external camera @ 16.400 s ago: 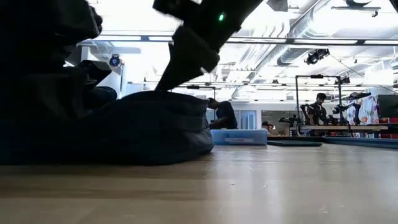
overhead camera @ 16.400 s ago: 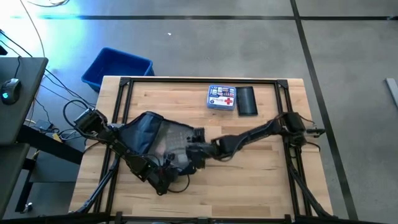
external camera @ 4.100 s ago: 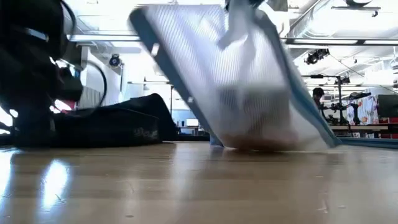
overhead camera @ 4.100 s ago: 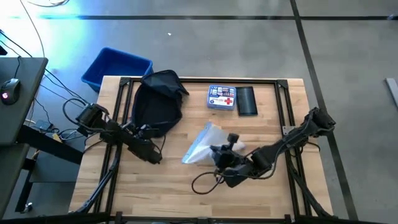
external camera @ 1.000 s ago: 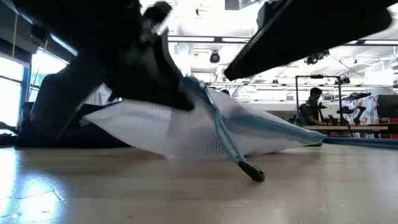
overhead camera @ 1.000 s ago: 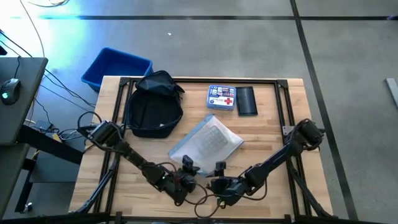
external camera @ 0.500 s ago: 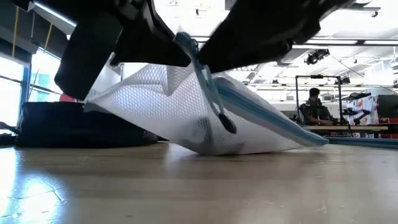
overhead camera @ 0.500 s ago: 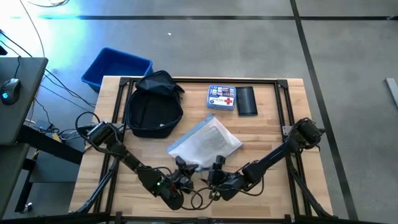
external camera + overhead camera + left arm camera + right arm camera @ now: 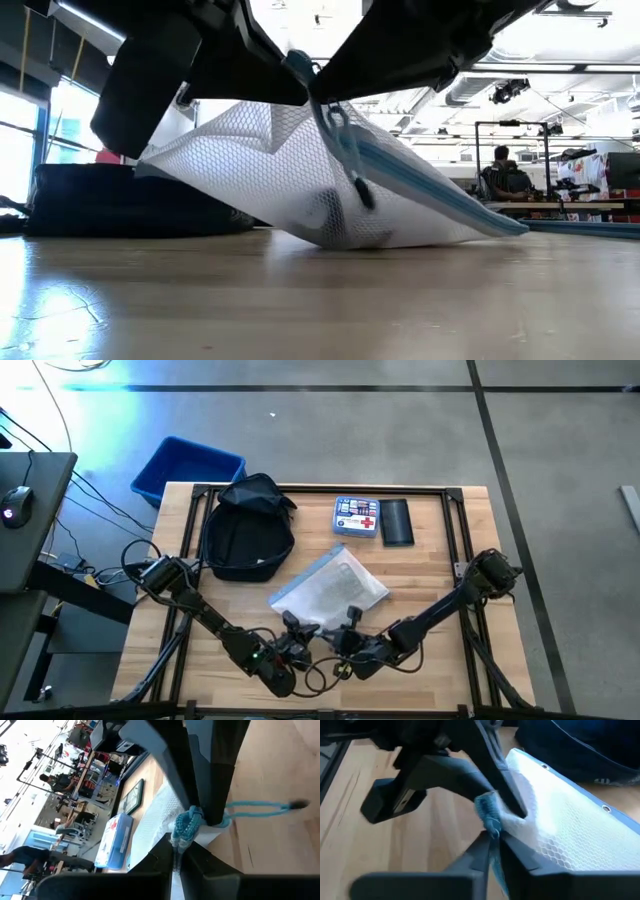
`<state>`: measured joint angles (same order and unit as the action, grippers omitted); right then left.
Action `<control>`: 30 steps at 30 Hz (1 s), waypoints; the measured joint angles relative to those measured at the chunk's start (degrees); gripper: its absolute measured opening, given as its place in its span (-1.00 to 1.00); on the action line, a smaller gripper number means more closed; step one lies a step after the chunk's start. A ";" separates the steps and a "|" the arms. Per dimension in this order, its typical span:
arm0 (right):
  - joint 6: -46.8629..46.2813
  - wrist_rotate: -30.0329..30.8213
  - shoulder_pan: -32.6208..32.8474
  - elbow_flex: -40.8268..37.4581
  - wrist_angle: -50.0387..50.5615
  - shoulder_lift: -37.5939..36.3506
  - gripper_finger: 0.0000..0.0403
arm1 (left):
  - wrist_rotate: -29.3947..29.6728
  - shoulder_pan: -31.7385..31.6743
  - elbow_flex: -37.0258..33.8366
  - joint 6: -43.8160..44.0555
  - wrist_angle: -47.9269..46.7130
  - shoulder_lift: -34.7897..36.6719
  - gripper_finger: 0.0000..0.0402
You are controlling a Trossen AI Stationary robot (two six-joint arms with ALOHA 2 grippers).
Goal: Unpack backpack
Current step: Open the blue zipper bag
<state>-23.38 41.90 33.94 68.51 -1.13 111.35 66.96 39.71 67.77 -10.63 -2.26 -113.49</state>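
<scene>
Left gripper (image 9: 293, 628) and right gripper (image 9: 347, 630) both pinched on white mesh pouch (image 9: 330, 590), near corner, at blue zipper cord (image 9: 345, 150). Backpack (image 9: 247, 532) aside, well apart. Risk: opposing pulls slipping off the thin cord, or tearing mesh.

You are looking down on a pale wooden tabletop (image 9: 430, 575) with a black metal frame, standing on a grey concrete floor (image 9: 400, 430) crossed by dark tape lines. Off the tabletop's far left corner, a blue plastic bin (image 9: 188, 468) sits on the floor. To the left stands a dark desk (image 9: 30, 520) with a computer mouse (image 9: 17, 503) on it, and cables (image 9: 90, 500) trail over the floor beside it. From tabletop height you see a bright open room: white ceiling with exposed ducts (image 9: 500, 50), daylight through a tall window (image 9: 15, 130) on the left, and a seated person (image 9: 505, 178) at distant workbenches on the right.
</scene>
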 joint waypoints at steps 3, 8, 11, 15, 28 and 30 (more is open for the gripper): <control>-0.39 0.14 0.34 0.00 0.28 0.00 -0.97 | -0.02 0.33 0.00 0.05 -0.63 0.00 -1.00; -2.12 0.93 1.09 0.04 3.77 0.00 -0.99 | -3.79 1.16 0.00 0.92 -2.53 0.09 -0.96; -1.35 -1.46 1.17 0.04 5.00 0.04 -1.00 | -9.06 1.67 0.00 -0.58 -1.95 0.09 -0.83; -0.11 -4.01 0.95 0.02 5.00 0.04 -1.00 | -10.65 2.09 -0.02 -1.23 -0.87 0.11 -0.56; 1.68 -5.27 0.93 0.02 4.74 0.04 -1.00 | -11.94 -0.38 -0.02 1.97 3.50 0.09 -0.12; 1.81 -5.43 0.93 0.02 4.74 0.04 -1.00 | -13.17 -0.70 -0.02 2.00 3.50 0.10 -0.22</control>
<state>-21.56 36.47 34.87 68.53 3.62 111.39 53.78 39.01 67.75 -8.63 1.23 -113.39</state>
